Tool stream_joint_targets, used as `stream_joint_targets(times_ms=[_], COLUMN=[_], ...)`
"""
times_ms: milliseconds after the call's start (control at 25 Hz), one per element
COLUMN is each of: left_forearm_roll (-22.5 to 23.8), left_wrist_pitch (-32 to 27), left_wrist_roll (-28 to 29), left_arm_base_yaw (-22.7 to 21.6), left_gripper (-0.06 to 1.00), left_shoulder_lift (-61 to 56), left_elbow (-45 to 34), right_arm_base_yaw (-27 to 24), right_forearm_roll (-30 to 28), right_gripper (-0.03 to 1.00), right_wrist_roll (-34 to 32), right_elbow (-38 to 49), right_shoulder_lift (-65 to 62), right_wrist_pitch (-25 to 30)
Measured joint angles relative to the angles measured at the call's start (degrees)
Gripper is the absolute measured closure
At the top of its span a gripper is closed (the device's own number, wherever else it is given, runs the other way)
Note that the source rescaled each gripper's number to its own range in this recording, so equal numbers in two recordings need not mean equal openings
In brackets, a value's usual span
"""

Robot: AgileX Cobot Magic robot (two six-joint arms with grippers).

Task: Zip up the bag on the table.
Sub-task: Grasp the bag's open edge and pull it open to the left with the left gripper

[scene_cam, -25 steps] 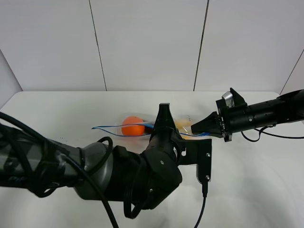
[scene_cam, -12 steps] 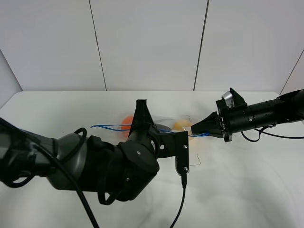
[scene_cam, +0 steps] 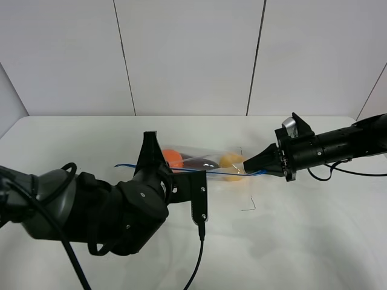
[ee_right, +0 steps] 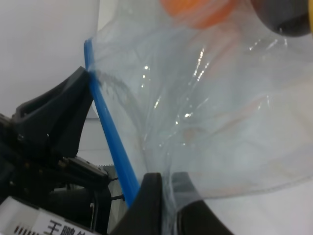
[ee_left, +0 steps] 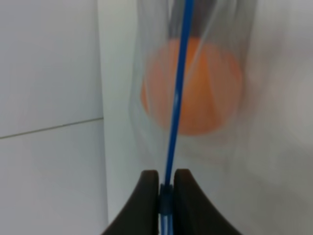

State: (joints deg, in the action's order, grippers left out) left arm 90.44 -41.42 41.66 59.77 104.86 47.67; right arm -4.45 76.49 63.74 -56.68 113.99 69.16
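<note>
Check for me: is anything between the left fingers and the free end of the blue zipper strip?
Nothing visible does. The left gripper pinches the zipper strip, and the short stretch to its free end shows bare. The right gripper holds the bag at the opposite end.

The table [scene_cam: 314, 241] has free room at the front right and in the strip behind the bag [scene_cam: 208, 158], toward the wall [scene_cam: 181, 54]. The bulky left arm [scene_cam: 103, 211] (with a trailing cable [scene_cam: 198, 257]) fills the front left, and the right arm [scene_cam: 338, 148] bars the right side.
</note>
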Motion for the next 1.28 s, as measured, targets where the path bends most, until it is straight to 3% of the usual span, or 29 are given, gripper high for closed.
stream_joint_targets(times_ms=[1280], left_forearm_roll=[-0.9], left_wrist_pitch=[1.2], left_wrist_roll=[2.2], left_arm_base_yaw=[-13.7], left_gripper=[0.94], left_shoulder_lift=[-1.2], left_elbow=[-2.6], right_arm_base_yaw=[0.5], right_forearm_roll=[0.3], right_gripper=[0.97], right_wrist_roll=[0.0], right_elbow=[0.0], right_shoulder_lift=[0.0], right_wrist_pitch=[0.0])
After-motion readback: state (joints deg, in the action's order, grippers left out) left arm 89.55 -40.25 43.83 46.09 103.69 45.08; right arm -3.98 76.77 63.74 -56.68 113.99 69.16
